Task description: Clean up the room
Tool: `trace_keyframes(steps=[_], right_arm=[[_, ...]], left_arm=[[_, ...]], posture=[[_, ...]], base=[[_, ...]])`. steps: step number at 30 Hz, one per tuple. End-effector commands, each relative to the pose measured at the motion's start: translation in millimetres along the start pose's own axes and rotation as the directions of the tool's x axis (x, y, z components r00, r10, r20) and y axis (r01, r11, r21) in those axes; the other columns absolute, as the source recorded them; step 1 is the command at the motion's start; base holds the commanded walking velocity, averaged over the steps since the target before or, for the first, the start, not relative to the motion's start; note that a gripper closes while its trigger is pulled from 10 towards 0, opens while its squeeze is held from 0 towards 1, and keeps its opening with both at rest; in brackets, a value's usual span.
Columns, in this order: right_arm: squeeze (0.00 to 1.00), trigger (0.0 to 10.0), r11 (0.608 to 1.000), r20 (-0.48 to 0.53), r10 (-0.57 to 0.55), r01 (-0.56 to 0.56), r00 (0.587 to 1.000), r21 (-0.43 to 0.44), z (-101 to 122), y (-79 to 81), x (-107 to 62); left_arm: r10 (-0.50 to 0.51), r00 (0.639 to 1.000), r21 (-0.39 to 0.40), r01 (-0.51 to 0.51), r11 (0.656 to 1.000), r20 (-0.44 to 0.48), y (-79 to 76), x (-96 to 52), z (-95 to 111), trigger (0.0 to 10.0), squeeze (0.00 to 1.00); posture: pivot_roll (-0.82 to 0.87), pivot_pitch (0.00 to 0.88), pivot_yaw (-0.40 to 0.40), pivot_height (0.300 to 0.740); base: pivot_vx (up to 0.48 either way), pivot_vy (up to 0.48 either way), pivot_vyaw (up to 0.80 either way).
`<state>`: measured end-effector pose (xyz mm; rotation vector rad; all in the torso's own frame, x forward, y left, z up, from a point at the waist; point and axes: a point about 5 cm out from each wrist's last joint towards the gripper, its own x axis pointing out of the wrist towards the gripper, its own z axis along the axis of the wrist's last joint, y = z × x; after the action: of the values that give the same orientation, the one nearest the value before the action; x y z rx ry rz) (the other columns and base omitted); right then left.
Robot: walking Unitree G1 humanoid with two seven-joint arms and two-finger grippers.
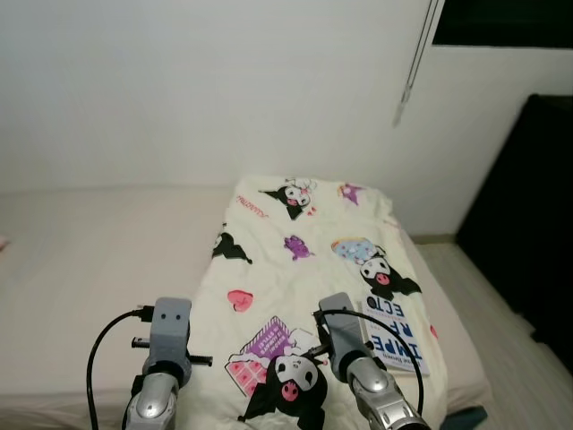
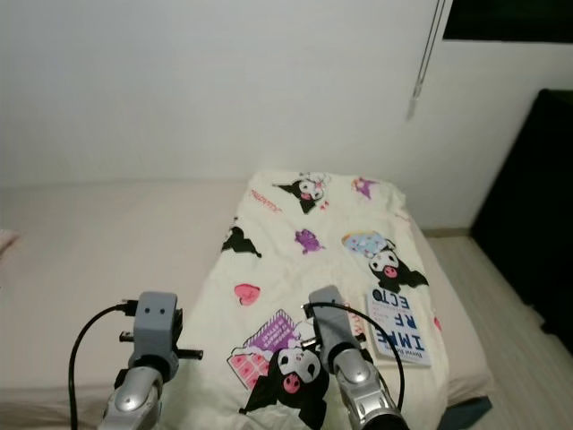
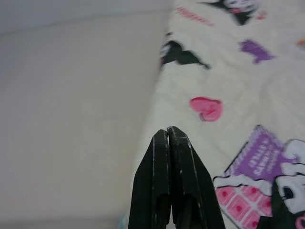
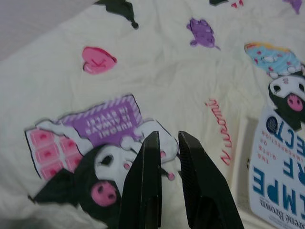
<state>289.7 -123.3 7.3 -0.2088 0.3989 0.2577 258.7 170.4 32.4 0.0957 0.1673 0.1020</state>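
The book (image 1: 394, 335) lies flat on the blanket (image 1: 295, 269) near the bed's (image 1: 98, 269) right edge: stiff, light, best pinched by an edge. Left gripper (image 3: 167, 136) pressed together; right gripper (image 4: 167, 140) slightly spread, empty.

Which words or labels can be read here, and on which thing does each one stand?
"IMPE / RF / ECT": book cover, large blue letters.
"Kuromi": blanket, red script.
"KUROMI IS ALWAYS IN STYLE", probably: blanket's purple patch, blurred.
Book's small print: too blurred.

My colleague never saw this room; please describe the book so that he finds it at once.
Find the bed, then the cream cartoon blanket on its right half. The book lies flat on the blanket's near right corner: white cover, big blue letters, the only rigid thing there.
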Motion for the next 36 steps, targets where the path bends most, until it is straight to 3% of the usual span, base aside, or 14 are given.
trace_keyframes(steps=[1,24,28,36], right_arm=[[0.0,10.0,1.0,0.007,-0.009,0.009,1.0,-0.012,0.5,-4.4,-1.0],[0.0,10.0,1.0,0.004,-0.015,0.015,1.0,-0.007,-1.0,-3.5,-1.5],[0.0,10.0,1.0,0.006,-0.017,0.017,1.0,-0.001,-0.7,-3.6,-1.5],[0.0,10.0,1.0,0.006,-0.017,0.017,1.0,0.002,-0.9,-2.9,-1.5]], left_arm=[[-0.008,1.0,0.006,0.008,1.0,-0.002,-2.4,-0.1,0.4,10.0,0.0],[-0.041,0.999,0.032,0.041,0.999,0.0,-3.7,1.5,3.0,10.0,0.0],[-0.09,0.995,0.04,0.092,0.995,-0.044,-9.4,3.6,0.3,10.0,0.0],[-0.093,0.995,0.044,0.094,0.995,-0.033,-10.1,3.8,1.9,10.0,0.0]], posture=[[0.03,0.03,-0.025,0.74],[0.03,0.021,-0.013,0.74],[0.03,0.022,-0.011,0.74],[0.03,0.019,-0.007,0.74]], base=[[0.0,-0.334,0.0],[0.0,-0.327,0.0],[0.0,0.24,0.0],[0.0,0.42,0.0]])
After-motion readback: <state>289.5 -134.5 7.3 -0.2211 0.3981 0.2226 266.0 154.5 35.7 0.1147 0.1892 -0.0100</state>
